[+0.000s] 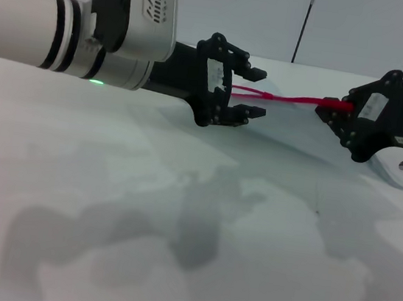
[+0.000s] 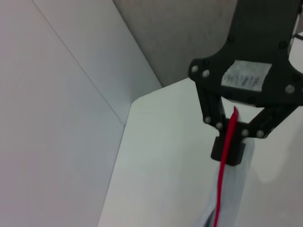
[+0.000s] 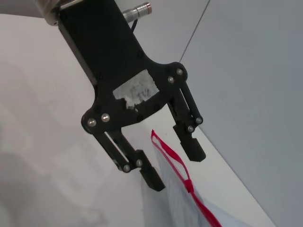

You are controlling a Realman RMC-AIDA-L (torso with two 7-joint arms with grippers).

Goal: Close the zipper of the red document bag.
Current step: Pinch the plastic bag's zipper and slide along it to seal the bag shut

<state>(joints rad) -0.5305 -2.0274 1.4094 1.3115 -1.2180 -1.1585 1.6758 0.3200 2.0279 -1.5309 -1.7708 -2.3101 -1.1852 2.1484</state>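
Note:
The red document bag is a translucent pale pouch hanging below its red zipper, which stretches between my two grippers. My right gripper is shut on the zipper's right end, as the left wrist view shows. My left gripper is open, its fingers standing above and below the zipper's left end without touching it. The right wrist view shows that left gripper with the strip's end between its fingers. The small slider sits just beyond them. From slider to that end the strip splits into two strands.
The white table spreads in front, carrying only the arms' shadows. A pale wall rises behind the table's far edge. The table's corner and wall panels appear in the left wrist view.

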